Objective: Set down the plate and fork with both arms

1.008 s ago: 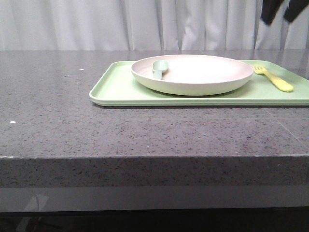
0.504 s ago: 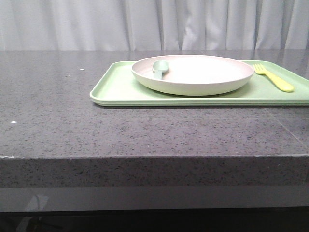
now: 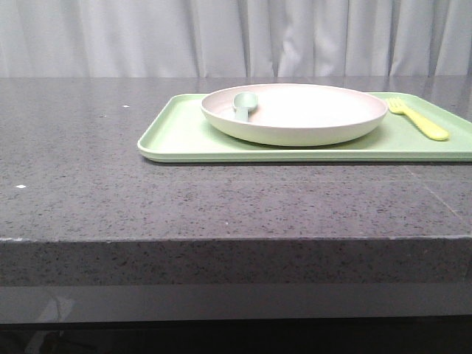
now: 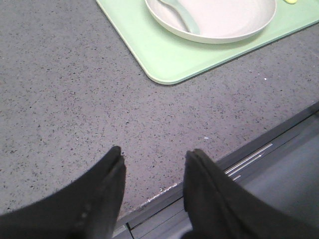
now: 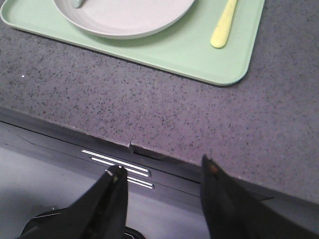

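Plate [image 3: 295, 112]: rests on the green tray [image 3: 177, 136], a spoon [image 3: 243, 105] lying in it.
Fork [image 3: 419, 119]: lies on the tray just beside the plate, on the right.
Left tool [image 4: 154, 164]: part open, empty, over the bench [image 3: 221, 199] edge, well apart from the tray.
Right tool [image 5: 162, 181]: part open, empty, at the bench edge.
Step in hand: both items appear placed; keep both arms clear of the tray.
Change: the dark arm seen top right one second ago is gone from the front view; plate and fork are unmoved.

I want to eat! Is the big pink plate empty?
Not empty. The round pinkish-cream plate holds a grey-green spoon, its bowl resting on the rim.
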